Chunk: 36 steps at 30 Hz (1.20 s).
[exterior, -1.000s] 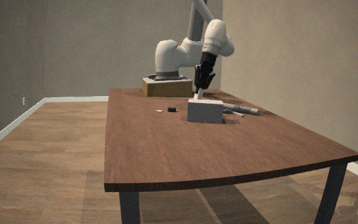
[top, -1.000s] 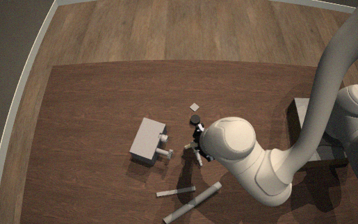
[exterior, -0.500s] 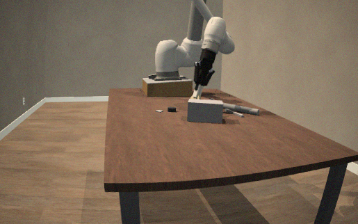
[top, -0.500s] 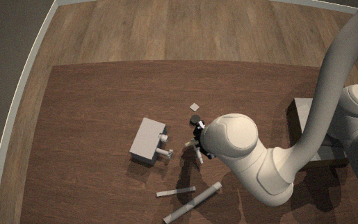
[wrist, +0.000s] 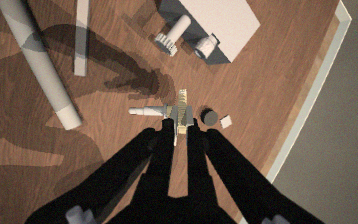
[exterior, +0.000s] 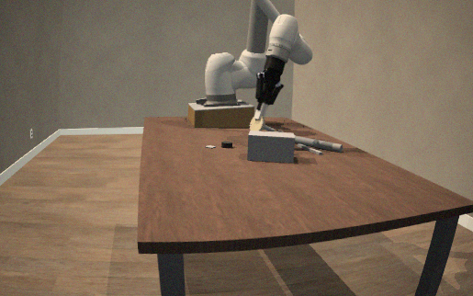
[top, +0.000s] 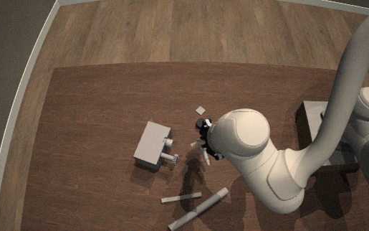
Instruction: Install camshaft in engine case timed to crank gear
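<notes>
The grey engine case (top: pixel 151 145) stands upright on the table, also in the side view (exterior: pixel 271 146) and the wrist view (wrist: pixel 220 22). A shaft with the small crank gear (top: pixel 170 156) and a short bearing stub (top: pixel 168 141) stick out of its front; they show in the wrist view as the gear (wrist: pixel 167 42) and the stub (wrist: pixel 206 45). My gripper (wrist: pixel 182 113) is shut on the camshaft's yellowish big gear (wrist: pixel 182 111), with its pale shaft (wrist: pixel 147 111) pointing sideways. I hold it in the air to the right of the case (top: pixel 203 147), clear of it.
A long grey tube (top: pixel 198 208) and a flat grey bar (top: pixel 180 197) lie in front of the case. A small black disc (wrist: pixel 209 117) and a small pale square (wrist: pixel 225 121) lie beyond the gripper. The arm's base block (exterior: pixel 219 114) stands at the table's far side.
</notes>
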Each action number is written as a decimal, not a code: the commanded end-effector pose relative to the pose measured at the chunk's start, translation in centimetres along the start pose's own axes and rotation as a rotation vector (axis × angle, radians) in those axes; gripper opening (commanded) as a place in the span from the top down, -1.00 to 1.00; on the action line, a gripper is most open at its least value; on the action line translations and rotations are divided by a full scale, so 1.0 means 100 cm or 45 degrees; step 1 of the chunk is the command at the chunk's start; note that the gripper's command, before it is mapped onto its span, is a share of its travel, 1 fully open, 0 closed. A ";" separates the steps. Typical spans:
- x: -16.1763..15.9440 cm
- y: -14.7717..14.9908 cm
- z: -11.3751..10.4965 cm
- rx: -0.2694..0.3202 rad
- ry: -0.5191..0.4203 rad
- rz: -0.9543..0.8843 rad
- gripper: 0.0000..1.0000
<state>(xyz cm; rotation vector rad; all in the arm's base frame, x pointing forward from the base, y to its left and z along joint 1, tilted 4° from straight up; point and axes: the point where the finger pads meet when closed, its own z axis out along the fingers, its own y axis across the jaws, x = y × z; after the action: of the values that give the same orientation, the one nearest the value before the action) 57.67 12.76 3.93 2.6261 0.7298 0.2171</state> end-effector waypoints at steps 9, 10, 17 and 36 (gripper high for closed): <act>0.002 0.003 -0.017 0.006 0.001 0.004 0.90; 0.002 0.003 -0.017 0.006 0.001 0.004 0.90; 0.003 0.003 -0.017 0.006 0.001 0.004 0.90; 0.003 0.003 -0.017 0.006 0.001 0.004 0.90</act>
<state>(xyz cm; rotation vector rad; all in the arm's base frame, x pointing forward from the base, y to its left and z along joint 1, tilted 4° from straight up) 57.64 12.83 5.51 2.6264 0.7285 0.2163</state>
